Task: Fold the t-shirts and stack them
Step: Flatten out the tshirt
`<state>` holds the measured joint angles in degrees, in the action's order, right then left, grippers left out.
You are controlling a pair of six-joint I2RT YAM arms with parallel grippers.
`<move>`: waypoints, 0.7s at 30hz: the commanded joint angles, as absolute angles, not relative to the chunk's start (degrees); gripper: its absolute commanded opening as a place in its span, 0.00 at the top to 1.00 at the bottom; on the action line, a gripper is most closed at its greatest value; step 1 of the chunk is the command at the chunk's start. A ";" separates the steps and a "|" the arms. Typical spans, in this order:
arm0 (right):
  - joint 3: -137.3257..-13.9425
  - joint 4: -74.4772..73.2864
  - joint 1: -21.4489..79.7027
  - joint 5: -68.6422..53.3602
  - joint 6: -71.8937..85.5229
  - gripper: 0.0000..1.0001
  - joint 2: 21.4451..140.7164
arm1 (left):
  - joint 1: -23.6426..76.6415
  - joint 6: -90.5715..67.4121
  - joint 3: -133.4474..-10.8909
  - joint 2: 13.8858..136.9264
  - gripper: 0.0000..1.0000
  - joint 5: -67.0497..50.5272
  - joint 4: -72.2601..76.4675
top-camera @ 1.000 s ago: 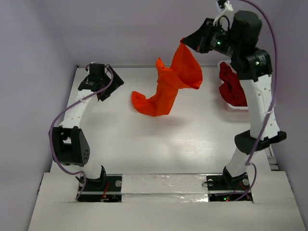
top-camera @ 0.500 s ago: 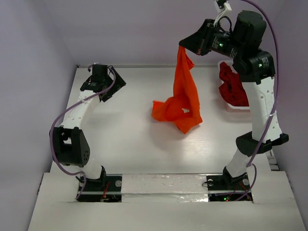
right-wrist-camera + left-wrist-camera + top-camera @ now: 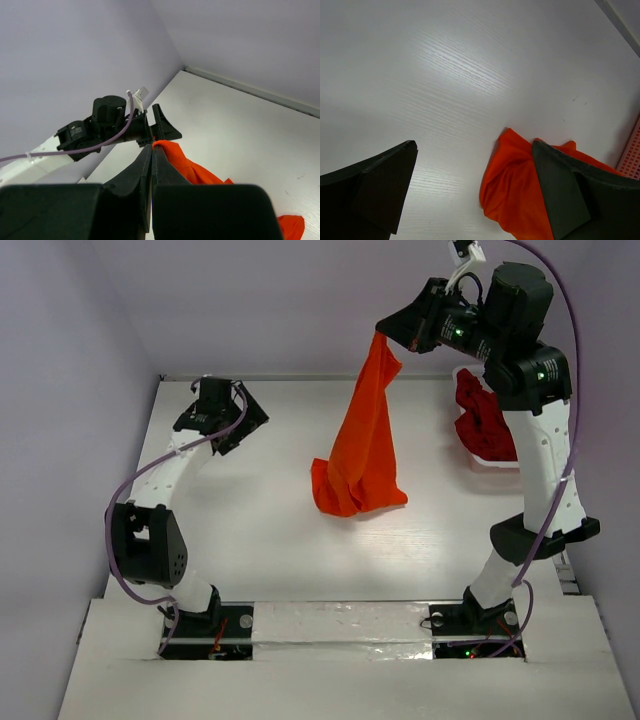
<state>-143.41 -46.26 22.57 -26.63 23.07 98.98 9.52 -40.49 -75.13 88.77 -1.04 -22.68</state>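
My right gripper (image 3: 383, 330) is raised high at the back and shut on the top edge of the bright orange t-shirt (image 3: 362, 440). The shirt hangs down in a long fold, its lower end bunched on the table. In the right wrist view the jaws (image 3: 151, 148) pinch the orange cloth (image 3: 195, 170). The dark crimson t-shirt (image 3: 482, 420) lies crumpled in the white basket (image 3: 492, 465) at the back right. My left gripper (image 3: 240, 423) is open and empty over the back left of the table. Its wrist view shows the orange bunch (image 3: 520, 195) between its fingers, farther off.
The white table (image 3: 260, 530) has purple walls behind and at both sides. A corner of the pink-white latticed basket (image 3: 631, 160) shows at the right edge of the left wrist view. The left arm (image 3: 100, 130) shows in the right wrist view.
The orange shirt has swung and straightened under my right gripper, from a flared spread to a long hanging fold. My left gripper has shifted slightly right and nearer.
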 commanded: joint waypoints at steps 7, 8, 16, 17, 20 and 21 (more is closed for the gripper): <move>-143.44 -46.49 22.85 -20.40 22.76 1.00 98.70 | 16.69 -42.01 -73.83 86.22 0.01 -1.76 -21.53; -143.35 -47.02 22.85 -19.52 22.76 1.00 99.05 | 17.66 -42.01 -73.48 85.87 0.01 -0.97 -21.62; -144.68 -54.40 22.32 2.50 25.12 1.00 101.52 | 20.12 -42.45 -66.46 83.76 0.01 -0.53 -20.21; -143.19 -53.97 21.45 3.94 25.92 1.00 100.82 | 20.82 -42.28 -65.92 83.85 0.01 -0.53 -20.04; -136.77 -50.47 19.96 5.71 27.60 1.00 96.87 | 22.40 -42.19 -64.60 84.64 0.01 1.30 -19.60; -136.32 -50.36 19.95 6.41 27.77 1.00 96.33 | 22.41 -42.10 -64.34 84.90 0.01 1.32 -19.51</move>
